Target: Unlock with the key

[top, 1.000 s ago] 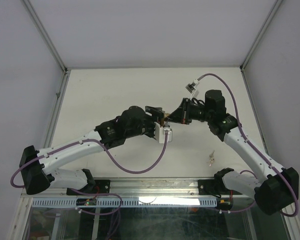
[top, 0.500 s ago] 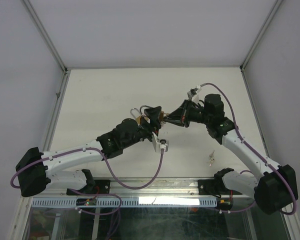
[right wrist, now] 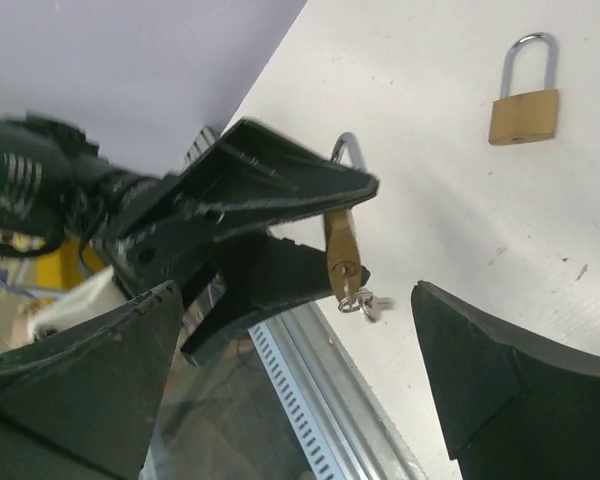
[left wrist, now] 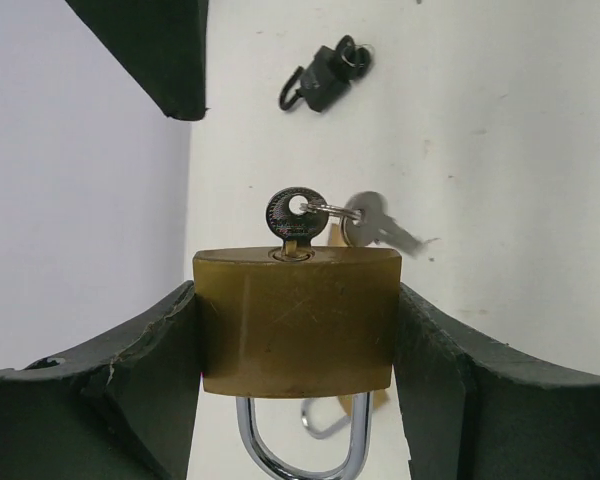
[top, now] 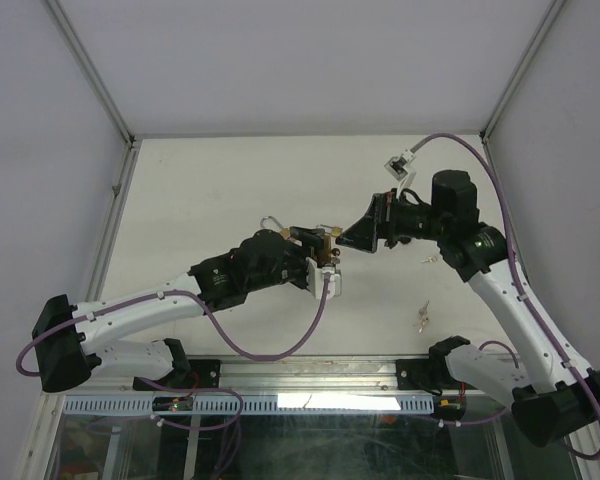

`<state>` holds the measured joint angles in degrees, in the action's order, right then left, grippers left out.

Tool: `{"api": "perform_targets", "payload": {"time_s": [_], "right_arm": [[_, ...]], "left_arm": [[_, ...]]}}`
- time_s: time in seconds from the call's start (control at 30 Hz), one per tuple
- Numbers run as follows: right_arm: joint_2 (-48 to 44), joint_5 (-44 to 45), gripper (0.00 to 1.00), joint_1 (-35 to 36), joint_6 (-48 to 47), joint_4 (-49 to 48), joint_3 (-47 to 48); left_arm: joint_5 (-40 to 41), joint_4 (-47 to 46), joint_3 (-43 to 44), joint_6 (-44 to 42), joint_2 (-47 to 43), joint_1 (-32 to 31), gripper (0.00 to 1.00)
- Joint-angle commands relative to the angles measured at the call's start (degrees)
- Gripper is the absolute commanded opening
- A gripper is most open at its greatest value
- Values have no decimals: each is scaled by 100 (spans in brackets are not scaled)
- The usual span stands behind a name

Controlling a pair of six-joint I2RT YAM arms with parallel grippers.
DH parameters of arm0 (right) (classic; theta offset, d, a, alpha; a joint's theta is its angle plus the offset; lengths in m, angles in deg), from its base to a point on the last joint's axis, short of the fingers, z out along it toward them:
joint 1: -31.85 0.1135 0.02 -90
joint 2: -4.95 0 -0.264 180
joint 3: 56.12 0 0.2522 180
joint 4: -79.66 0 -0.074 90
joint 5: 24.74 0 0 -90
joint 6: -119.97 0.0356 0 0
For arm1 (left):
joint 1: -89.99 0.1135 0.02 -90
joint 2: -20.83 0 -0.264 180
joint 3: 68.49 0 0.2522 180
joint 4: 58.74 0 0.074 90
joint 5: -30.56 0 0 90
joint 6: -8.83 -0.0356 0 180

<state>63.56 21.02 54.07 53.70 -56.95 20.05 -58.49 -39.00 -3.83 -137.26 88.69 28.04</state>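
Between the left fingers (left wrist: 130, 390), the brass padlock (left wrist: 295, 320) is squeezed tight, up off the table (top: 210, 180).
The left gripper (left wrist: 298, 335) holds it with the key (left wrist: 292, 215) stuck in its slot. The right gripper (top: 352, 238) was at the key a moment ago; now it has pulled back, its fingers wide apart. The turn may be done, but I cannot tell if the lock has popped open.

table (top: 210, 180): off-white, matte, faintly speckled | walls (top: 310, 60): pale lilac panels on three sides | posts (top: 90, 70): grey metal, far corners | rail (top: 360, 372): metal, along near edge | light: even, soft
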Motion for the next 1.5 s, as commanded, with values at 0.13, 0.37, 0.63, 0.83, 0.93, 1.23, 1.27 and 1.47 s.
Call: {"api": "perform_targets", "payload": {"time_s": [0.13,0.37,0.63,0.83,0.93,1.23,1.27,1.47], "right_arm": [[-228,-4,97,583,-484,-1366,-931],[332,370,85,1270,-112,-2177,-970],[269,401,17,1356,-198,-2086,-965],[59,372,0,1211,-91,-1923,-903],[-78,-85,0,818,-88,-1828,-857],[-276,-1912,0,-95,-956,-891,-304],[-278,-1989,0,-96,-971,-883,-262],[-281,-2100,0,-99,-757,-1214,-148]], "left_arm": [[-452,-240,782,1274,-107,-16,0],[-519,-255,922,1141,-7,-21,0],[-459,-185,975,1041,-9,-19,0],[-549,-123,977,1473,-78,-14,88],[-1055,325,1044,1687,-254,42,99],[-4959,684,1539,5948,-99,2487,99],[-5287,333,1430,6369,-83,2626,99],[-5880,-821,1030,7239,76,2702,90]]}}
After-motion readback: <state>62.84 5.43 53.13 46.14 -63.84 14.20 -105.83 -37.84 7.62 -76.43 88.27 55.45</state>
